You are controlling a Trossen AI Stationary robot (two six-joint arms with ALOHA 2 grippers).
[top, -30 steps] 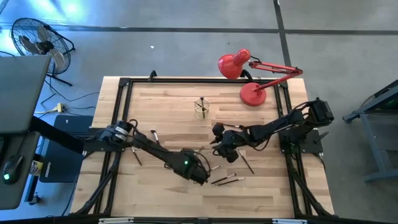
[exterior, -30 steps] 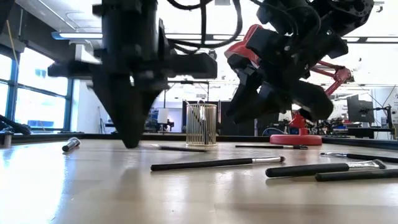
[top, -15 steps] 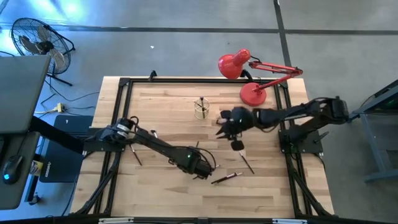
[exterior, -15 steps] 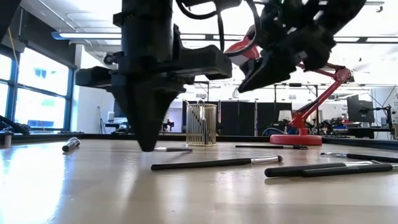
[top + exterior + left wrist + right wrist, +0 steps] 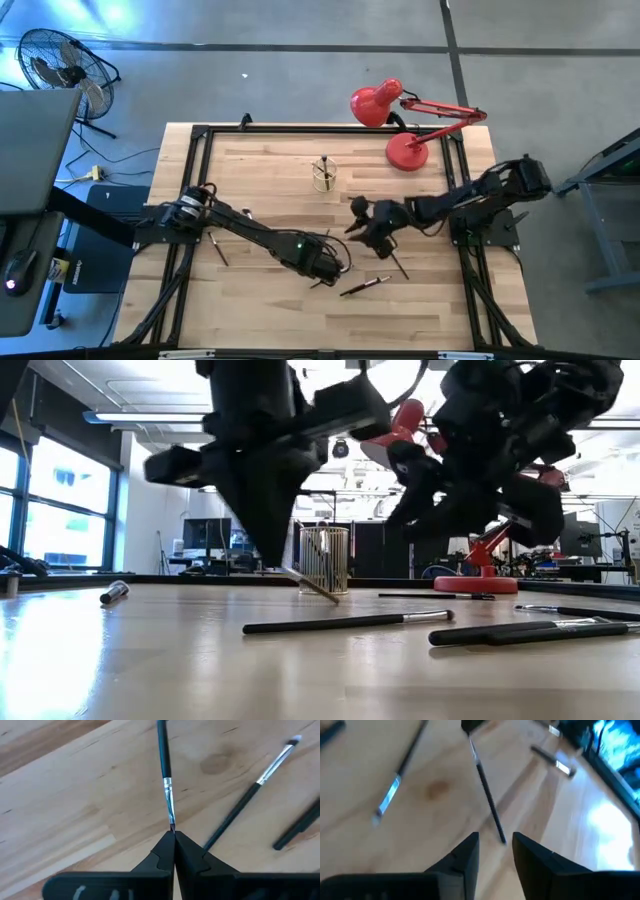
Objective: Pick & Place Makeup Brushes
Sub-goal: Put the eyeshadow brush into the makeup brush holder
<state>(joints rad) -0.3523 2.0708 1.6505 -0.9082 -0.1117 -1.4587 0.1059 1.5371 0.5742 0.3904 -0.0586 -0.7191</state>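
While left gripper (image 5: 173, 836) pinches a brush (image 5: 165, 775) by its tip, handle pointing straight ahead; right gripper (image 5: 495, 842), spread, hovers nearby.

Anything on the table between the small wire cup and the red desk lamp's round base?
No. In the high view the wood between the wire cup and the red lamp base is bare; the makeup brushes lie nearer the front.

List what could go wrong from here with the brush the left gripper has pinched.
1. The left gripper is shut on only the bristle tip of a thin brush, whose handle slants down toward the table; it may slip or swing free.
2. The right gripper, open facing the handle end of the same brush, works close to the left arm, so the arms might bump.
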